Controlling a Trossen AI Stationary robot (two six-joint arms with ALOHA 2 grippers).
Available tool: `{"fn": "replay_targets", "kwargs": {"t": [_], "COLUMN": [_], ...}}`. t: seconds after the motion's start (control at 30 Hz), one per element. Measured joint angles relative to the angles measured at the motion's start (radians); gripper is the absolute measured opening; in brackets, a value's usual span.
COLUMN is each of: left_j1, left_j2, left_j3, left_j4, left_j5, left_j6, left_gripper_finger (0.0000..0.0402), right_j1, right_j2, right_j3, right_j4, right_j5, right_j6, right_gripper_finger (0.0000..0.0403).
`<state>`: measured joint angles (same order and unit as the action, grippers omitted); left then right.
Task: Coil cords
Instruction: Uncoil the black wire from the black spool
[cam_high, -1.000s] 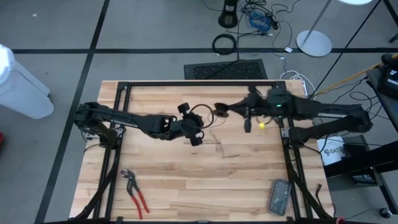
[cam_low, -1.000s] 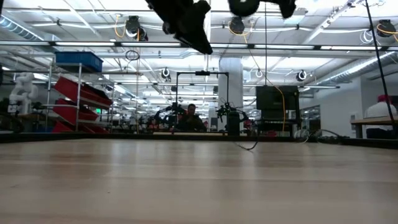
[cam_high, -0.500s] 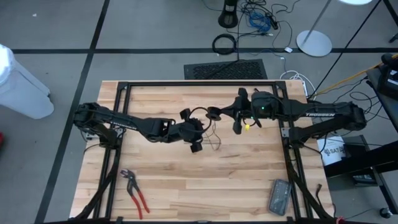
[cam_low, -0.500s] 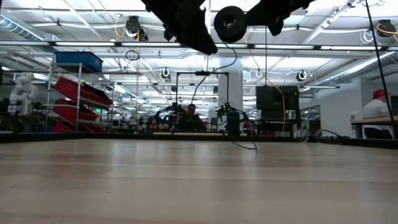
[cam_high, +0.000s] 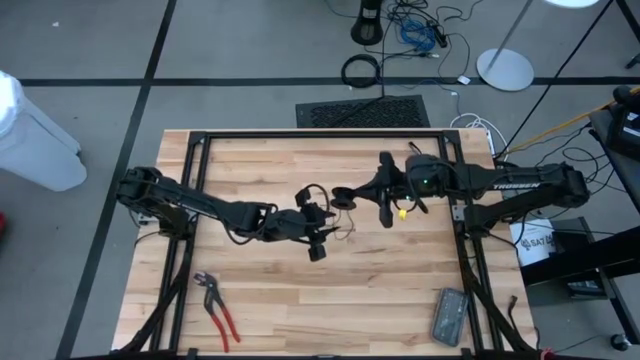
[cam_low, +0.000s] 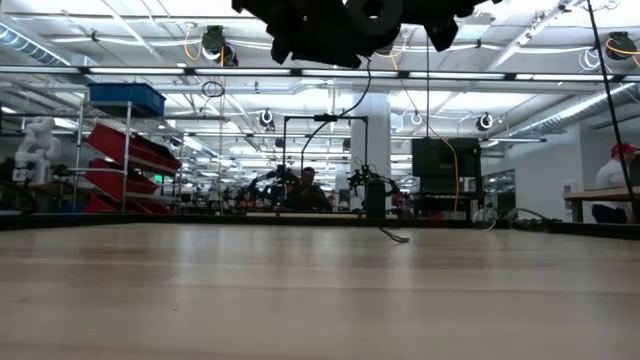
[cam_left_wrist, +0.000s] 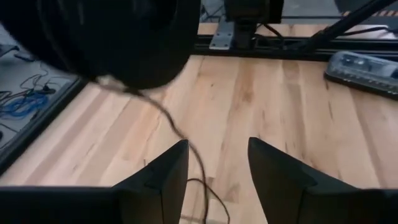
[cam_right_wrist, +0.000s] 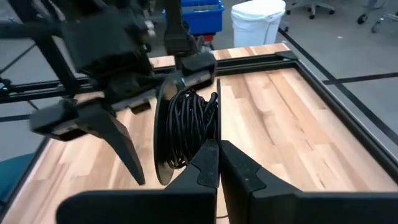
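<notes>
The cord's round dark puck (cam_right_wrist: 163, 140), with thin black cord (cam_right_wrist: 186, 124) wound on it, hangs above the table's middle (cam_high: 343, 196). My right gripper (cam_right_wrist: 217, 155) is shut on it (cam_high: 353, 194). A loose strand (cam_left_wrist: 177, 134) drops from the puck, runs down past my left gripper's fingers and lies slack on the wood (cam_high: 340, 230). My left gripper (cam_left_wrist: 217, 163) is open, just left of the puck (cam_high: 313, 222). I cannot tell whether the strand touches its fingers. My right gripper holds the wound puck by its edge (cam_right_wrist: 208, 144), pinched between its two shut fingers. The fingers come nearly level from the table's right. The puck stands on edge, lifted clear of the table, with the loose strand hanging slack below it.
Red-handled pliers (cam_high: 218, 305) lie near the front left, a grey flat device (cam_high: 450, 315) near the front right. A black frame rail (cam_high: 320, 134) runs along the table's far edge. A small yellow tag (cam_high: 400, 212) shows under the right arm. Bare wood lies in front.
My right gripper has carried the puck toward the table's left and down, close up to my left gripper. My left gripper has shifted a little toward the right and near edge and turned. The loose strand's loop beside the puck has slackened.
</notes>
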<state>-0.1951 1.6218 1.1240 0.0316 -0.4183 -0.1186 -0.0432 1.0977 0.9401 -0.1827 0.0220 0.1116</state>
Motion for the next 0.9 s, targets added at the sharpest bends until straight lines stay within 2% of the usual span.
{"fn": "replay_targets", "kwargs": {"t": [0.2, 0.43, 0.63, 0.8, 0.9], "left_j1": [-0.004, -0.009, -0.01, -0.01, -0.01], "left_j2": [0.002, 0.001, 0.021, 0.058, 0.077], "left_j3": [-0.116, -0.174, -0.186, -0.185, -0.185], "left_j4": [0.163, 0.279, 0.291, 0.299, 0.296], "left_j5": [-0.027, -0.024, 0.028, 0.141, 0.154], "left_j6": [0.026, 0.049, 0.025, 0.029, 0.05], "left_gripper_finger": [0.0174, 0.0174, 0.0174, 0.0174, 0.0174], "right_j1": [0.006, 0.006, 0.006, 0.006, 0.006], "right_j2": [0.0, 0.0, 0.0, 0.0, 0.0], "right_j3": [0.0, 0.0, 0.0, 0.0, 0.0], "right_j4": [-0.002, -0.002, -0.002, -0.001, -0.002], "right_j5": [0.004, 0.004, 0.004, 0.006, 0.006], "right_j6": [0.0, -0.016, -0.018, -0.021, -0.026], "right_gripper_finger": [0.0, 0.0, 0.0, 0.0, 0.0]}}
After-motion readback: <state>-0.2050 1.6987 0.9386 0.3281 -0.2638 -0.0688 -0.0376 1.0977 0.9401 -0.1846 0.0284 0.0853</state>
